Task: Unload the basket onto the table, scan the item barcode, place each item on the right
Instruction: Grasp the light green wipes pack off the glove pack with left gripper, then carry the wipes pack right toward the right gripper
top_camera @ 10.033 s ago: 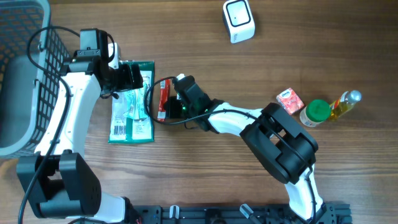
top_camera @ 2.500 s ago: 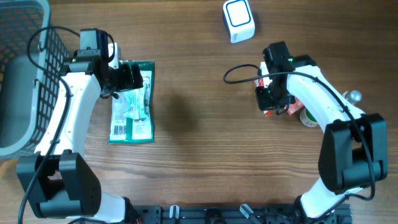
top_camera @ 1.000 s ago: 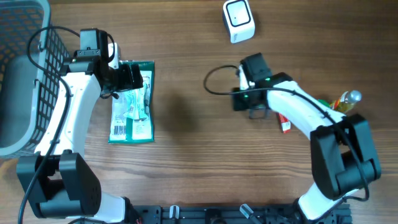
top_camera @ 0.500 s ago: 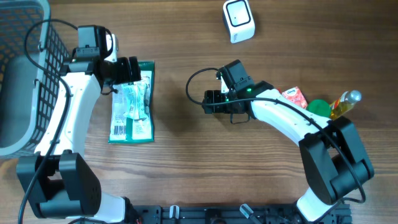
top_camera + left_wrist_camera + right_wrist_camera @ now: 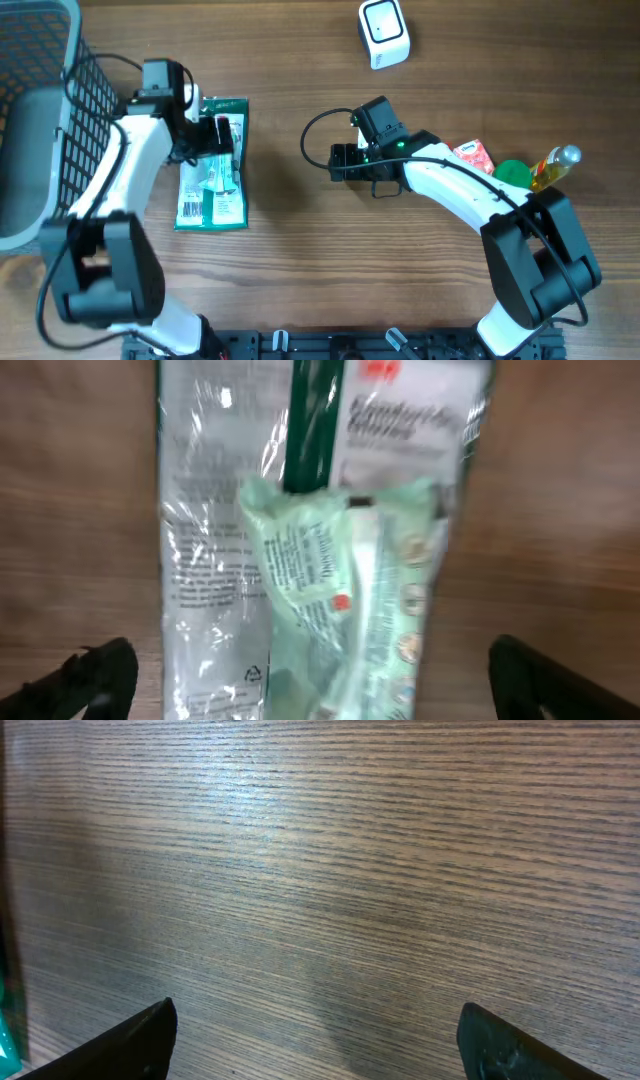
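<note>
Here, green packet (image 5: 210, 190) — print blurred, left tool (image 5: 325, 680) apart above it, right tool (image 5: 325, 1042) apart.

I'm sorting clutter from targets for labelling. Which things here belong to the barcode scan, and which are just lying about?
In the job: green packet, white scanner, left gripper.
Lying about: basket, red carton, green-lidded jar, bottle.
</note>
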